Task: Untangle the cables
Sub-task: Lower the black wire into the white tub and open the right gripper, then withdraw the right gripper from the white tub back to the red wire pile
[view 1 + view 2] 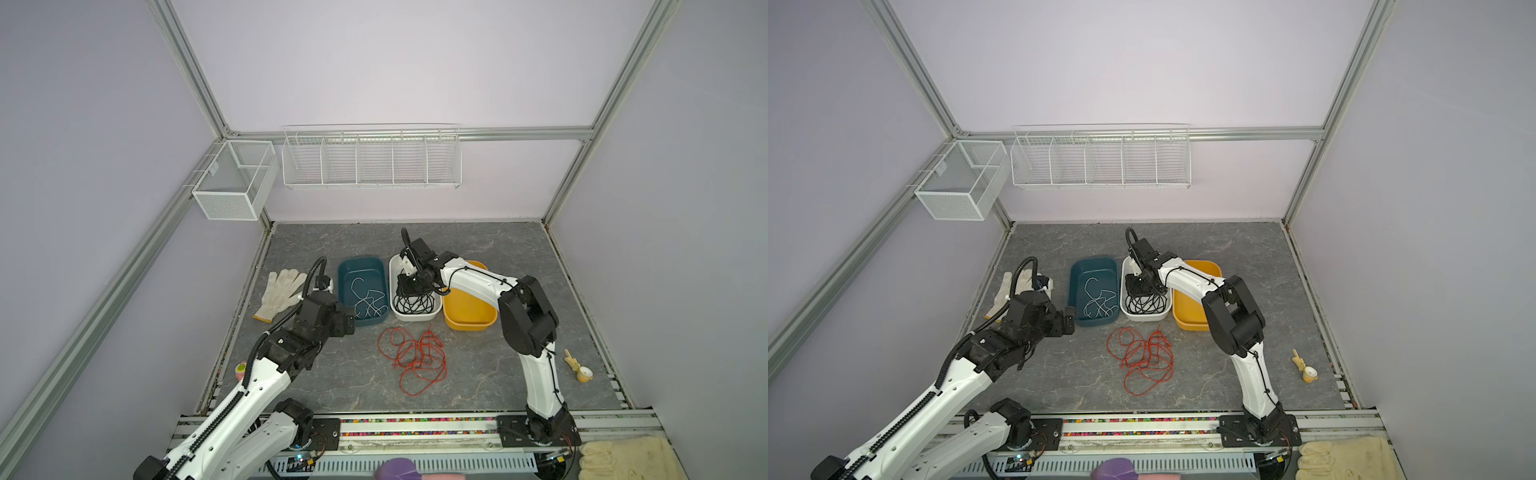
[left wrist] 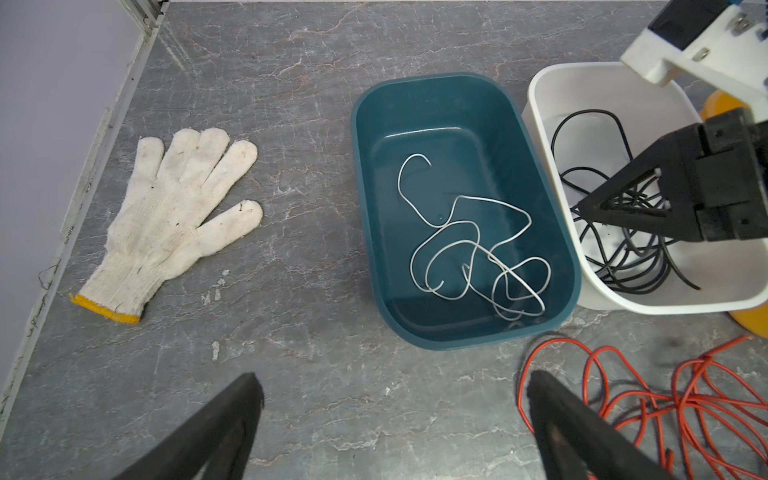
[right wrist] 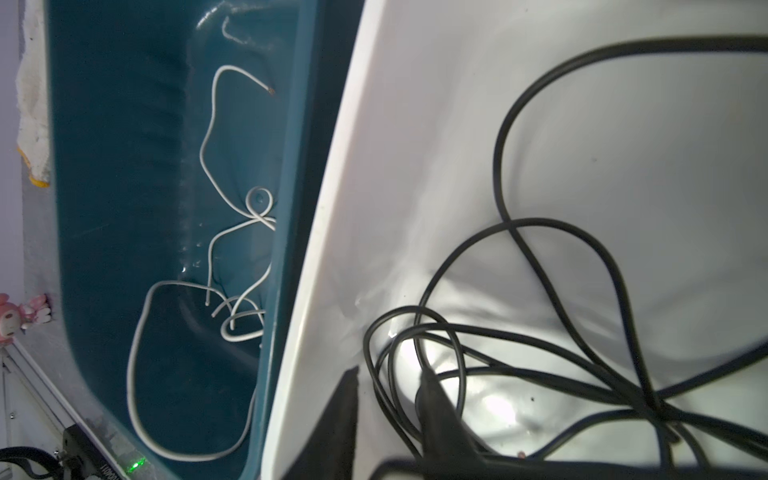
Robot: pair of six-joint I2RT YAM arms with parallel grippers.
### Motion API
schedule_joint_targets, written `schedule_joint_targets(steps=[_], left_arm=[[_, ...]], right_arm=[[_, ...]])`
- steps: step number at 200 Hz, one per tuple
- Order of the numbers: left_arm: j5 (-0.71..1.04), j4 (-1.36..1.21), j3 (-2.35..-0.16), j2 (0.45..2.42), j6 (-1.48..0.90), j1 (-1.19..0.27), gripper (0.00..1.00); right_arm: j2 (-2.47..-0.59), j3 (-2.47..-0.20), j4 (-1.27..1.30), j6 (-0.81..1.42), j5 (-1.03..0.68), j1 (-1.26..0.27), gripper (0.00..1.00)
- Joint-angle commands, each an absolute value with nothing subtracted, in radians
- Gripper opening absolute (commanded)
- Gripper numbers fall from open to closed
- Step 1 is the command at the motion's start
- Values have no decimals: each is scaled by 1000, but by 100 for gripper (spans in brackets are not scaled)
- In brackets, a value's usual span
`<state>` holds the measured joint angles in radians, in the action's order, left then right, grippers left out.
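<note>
In a top view the right end effector point(image 1: 409, 291) sits in the white bin point(image 1: 395, 266), right above the black cables point(image 1: 411, 305). Sorting by colour, I guess. Left wrist: the left end effector point(image 2: 395, 380) is spread wide and empty, with the red cables point(image 2: 665, 395) just beside it on the tabletop point(image 2: 291, 374). Right wrist: jaws parted, gripping nothing.

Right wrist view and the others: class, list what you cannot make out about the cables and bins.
- Black cable touching the right gripper? Right wrist view: a strand meets a dark finger, unclear; top views: right arm covers it.
- Yellow bin contents: top views, right arm covers part.
- Red cable: left wrist view, cut off by the edge.
</note>
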<state>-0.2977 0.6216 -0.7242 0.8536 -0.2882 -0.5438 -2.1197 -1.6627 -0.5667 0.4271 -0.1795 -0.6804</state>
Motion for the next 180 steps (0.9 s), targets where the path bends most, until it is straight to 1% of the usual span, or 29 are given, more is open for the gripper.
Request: schedule_joint_targets(steps=[1,37,94,126,142,146,156,160,180], left_arm=[[-301,617,-714,855,-276,-548,99],[-301,617,-713,854,-276,-548,99],[-300,619,-713,856,-276,-548,99],[-300,618,-713,857,-278,-548,99],[-298,620,-714,857,-277,-548,99],[-298,621,-714,858,-278,-548,99],[-296,620,-715,859,-277,-548,99],[-295,620,-716,859,-278,-548,99],[-293,623,-717,862,-279,-548,99]], right_arm=[[-2055,-1668,-612,411,-161,-679,41],[-1977,-1668,-639,399,-132,-681,59],[-1878,-1684,-705,377,-81,-686,80],[-1800,-1664,-722,372,-46,-708,90],[-1749,-1636,-715,371,-13,-728,100],[-1733,-1627,-711,371,-6,-731,99],[-1698,-1601,-697,374,6,-744,90],[-1683,-1590,-690,376,8,-750,89],[-1608,-1523,-651,384,28,-775,88]])
